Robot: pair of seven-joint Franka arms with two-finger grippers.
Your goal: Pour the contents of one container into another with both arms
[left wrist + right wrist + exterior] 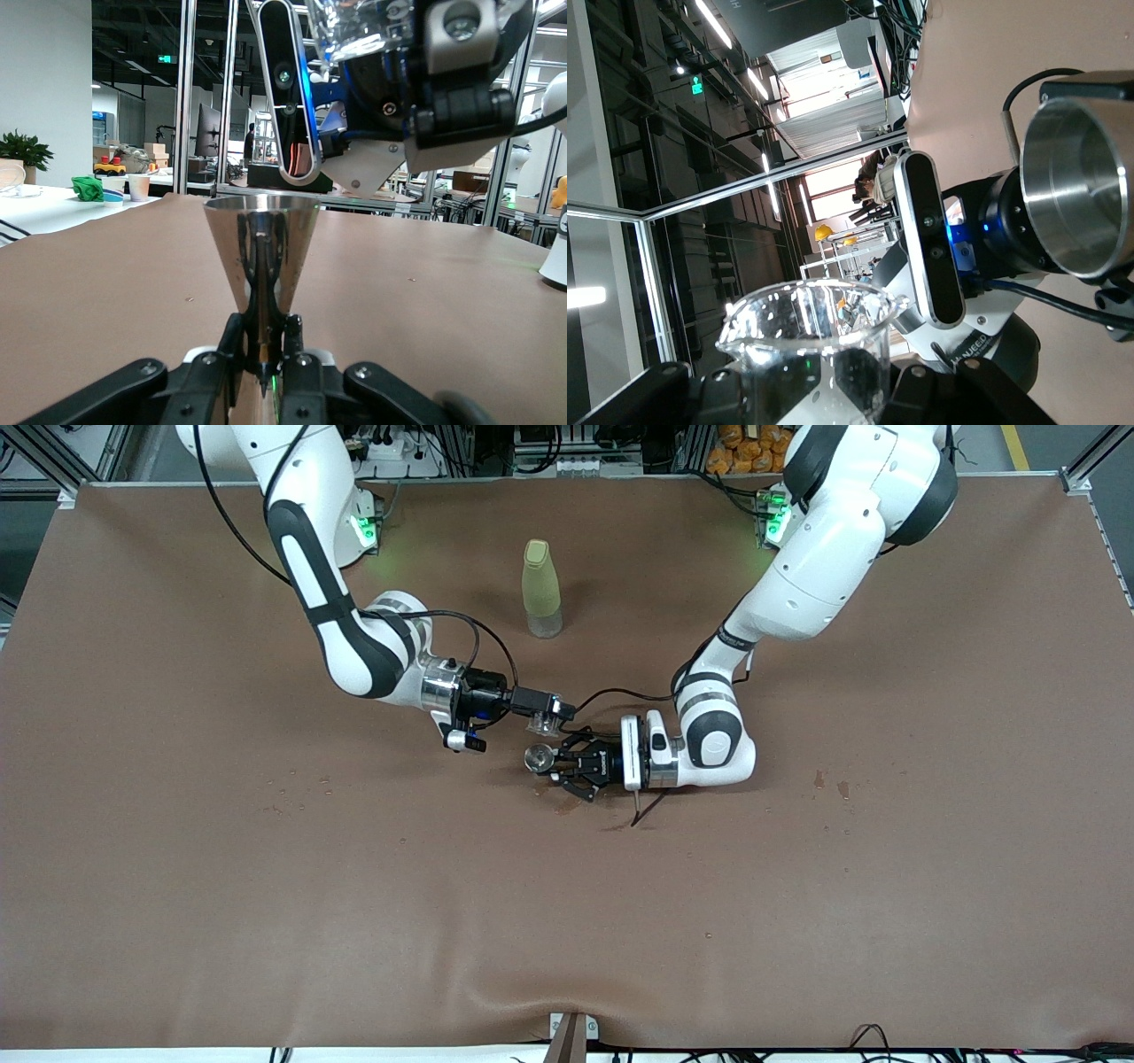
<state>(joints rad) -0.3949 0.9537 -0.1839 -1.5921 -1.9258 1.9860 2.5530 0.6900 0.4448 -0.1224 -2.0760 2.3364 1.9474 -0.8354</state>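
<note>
Nearer the front cam than the yellow-green bottle [541, 588], both grippers meeting mid-table. Right gripper [551, 717] clamping the clear cup [544, 725], tilted on its side, sitting just above the left gripper [556, 766]. Left gripper pinching the stem of the small metal-looking glass [537, 757], round mouth facing up toward the cam. Bottle standing upright w/ cap on, well apart from both, closer to the arm bases.

Left wrist cam: showing the glass [261, 252] as a shiny cone, narrowing down to a thin stem caught tight btwn the fingers [232, 341]. Cup's rim [354, 31] and right gripper hanging directly above the cone's mouth.

Right wrist cam: showing the cup [811, 341] w/ pour lip, held btwn the closed fingers at frame edge; glass's open metal mouth [1081, 190] close by, left gripper's body [983, 350] beside it.
</note>
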